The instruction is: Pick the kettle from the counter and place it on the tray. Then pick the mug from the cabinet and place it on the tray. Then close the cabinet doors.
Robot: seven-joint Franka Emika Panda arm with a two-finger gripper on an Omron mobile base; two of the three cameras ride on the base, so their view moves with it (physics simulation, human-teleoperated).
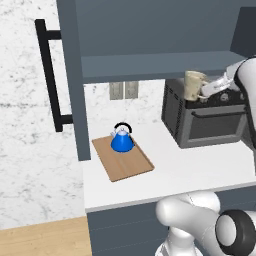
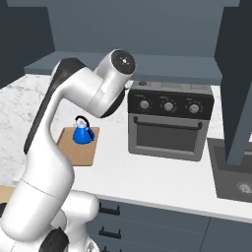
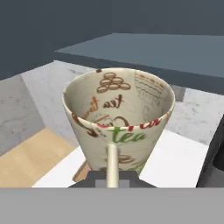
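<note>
Kettle sits on tray: done. Jaws hold mug aloft above the surface; placement and cabinet doors outstanding.

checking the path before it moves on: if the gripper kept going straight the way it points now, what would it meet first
The gripper already holds the mug, so that leads. Beyond the mug, the hand view looks out over the white counter and a corner of the wooden tray. The counter is probably met first, though depth is unclear.
</note>
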